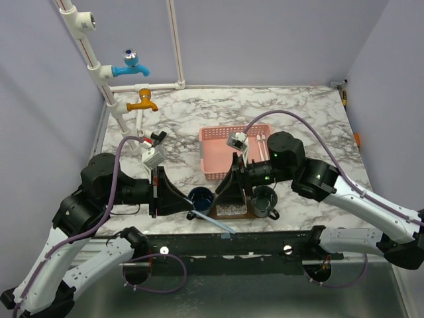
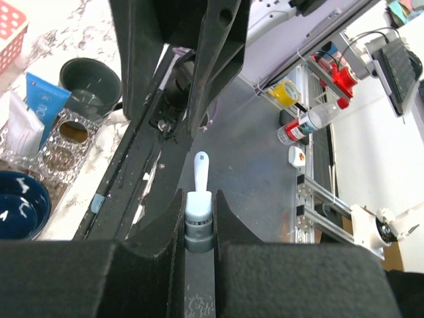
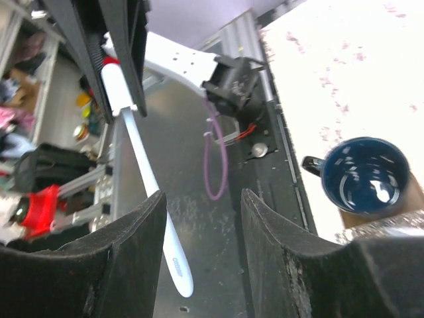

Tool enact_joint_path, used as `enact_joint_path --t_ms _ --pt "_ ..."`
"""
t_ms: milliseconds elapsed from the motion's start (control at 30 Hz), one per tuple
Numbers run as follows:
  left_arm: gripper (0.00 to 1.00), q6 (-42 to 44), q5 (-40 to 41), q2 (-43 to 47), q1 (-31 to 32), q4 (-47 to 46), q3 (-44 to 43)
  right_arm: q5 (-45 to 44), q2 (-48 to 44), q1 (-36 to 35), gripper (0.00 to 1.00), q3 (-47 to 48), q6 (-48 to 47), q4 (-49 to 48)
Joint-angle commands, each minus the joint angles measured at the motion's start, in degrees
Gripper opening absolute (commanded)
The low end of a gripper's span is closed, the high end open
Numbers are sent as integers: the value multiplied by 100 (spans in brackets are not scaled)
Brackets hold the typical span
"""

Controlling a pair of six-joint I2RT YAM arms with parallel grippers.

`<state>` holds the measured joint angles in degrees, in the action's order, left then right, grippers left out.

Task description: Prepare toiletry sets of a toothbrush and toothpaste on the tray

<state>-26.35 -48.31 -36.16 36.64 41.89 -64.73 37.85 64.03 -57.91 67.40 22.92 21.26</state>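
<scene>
Fingers of the left gripper (image 2: 199, 202) were clamped on the grey end of a toothbrush (image 3: 175, 262), which jutted toward 4 o'clock in the top view, over the table's near edge and off the tray (image 3: 412, 197). At 12 o'clock from it stood a dark blue mug (image 1: 200, 197). In the left wrist view the toothpaste (image 2: 45, 99) lay at 8 o'clock of a grey mug (image 2: 89, 79). The right gripper (image 3: 202, 218) stood with its jaws parted, the brush handle just beside its left finger, gripped by neither. Farther back, at 12 o'clock, sat a pink basket (image 1: 225, 152).
</scene>
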Motion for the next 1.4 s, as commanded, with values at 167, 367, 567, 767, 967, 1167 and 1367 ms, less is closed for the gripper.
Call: enact_joint_path --t_ms 167,367,567,767,967,1167,1367 --pt "0 -639 2916 205 1089 567 17 -2431 -481 -19 52 2 182 551" --pt "0 -890 4532 -1 1811 839 57 -3392 -410 -23 52 -37 321 808" --pt "0 -1111 5575 -408 2380 892 8 -4203 -379 -21 52 -236 474 889" --pt "0 -1250 6211 -829 2741 822 -32 -5196 -410 -21 52 -355 708 1022" --pt "0 -1224 6545 -1370 3087 747 -236 -6109 -420 -19 52 -440 871 1214" --pt "0 -1236 6919 -1650 3386 636 -277 -6137 -466 -19 52 -618 905 1162" --pt "0 -1281 7420 -1745 3717 506 -172 -6122 -556 -19 52 -717 909 1145"
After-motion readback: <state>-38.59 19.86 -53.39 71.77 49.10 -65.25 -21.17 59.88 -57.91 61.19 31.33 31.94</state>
